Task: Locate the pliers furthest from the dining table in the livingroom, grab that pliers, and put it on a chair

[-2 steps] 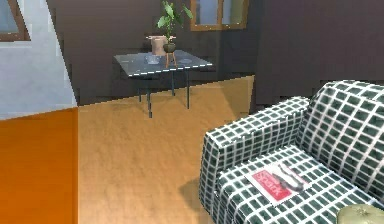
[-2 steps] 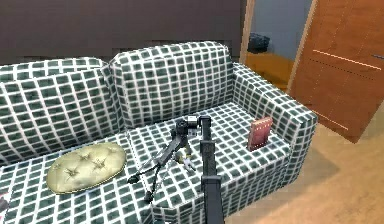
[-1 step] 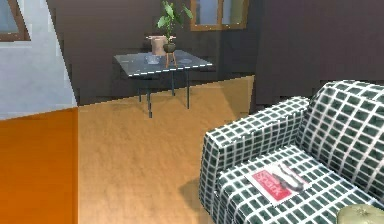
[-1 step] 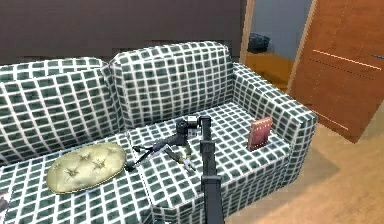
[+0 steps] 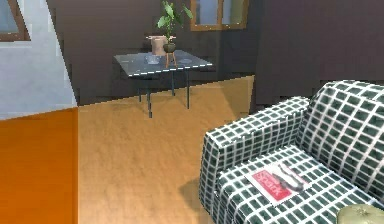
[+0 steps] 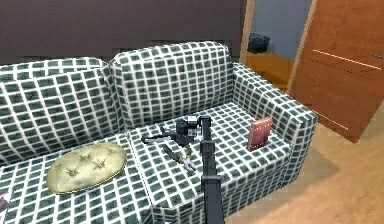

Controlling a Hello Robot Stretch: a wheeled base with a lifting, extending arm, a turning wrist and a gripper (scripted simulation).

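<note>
One dark pot (image 5: 170, 47) on the table (image 5: 196, 66) holds a plant (image 5: 172, 15); cannot tell whether the hand (image 6: 152, 138) holds anything.

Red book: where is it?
The red book sits at the arm side view's right, on the checkered sofa seat by its armrest, right of the end effector.

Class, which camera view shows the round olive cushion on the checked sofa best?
The arm side view: the whole cushion lies on the sofa seat, its buttoned top visible. In the forward view a sliver of it sits at the bottom right corner.
</note>
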